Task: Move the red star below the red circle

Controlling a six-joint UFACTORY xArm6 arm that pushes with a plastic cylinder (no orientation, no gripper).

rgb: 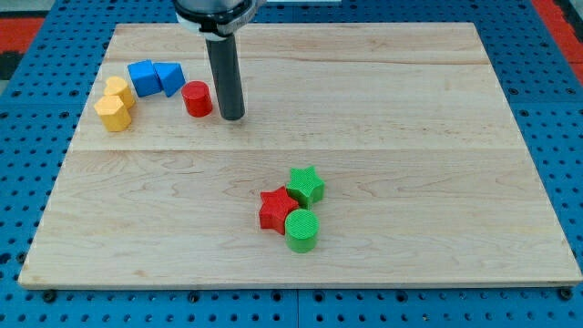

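The red star lies low in the middle of the wooden board, touching the green star on its upper right and the green circle on its lower right. The red circle stands at the upper left of the board. My tip rests on the board just to the right of the red circle, a small gap between them, and far above and left of the red star.
A blue cube and a blue triangular block sit left of the red circle. Two yellow blocks lie further left, near the board's left edge.
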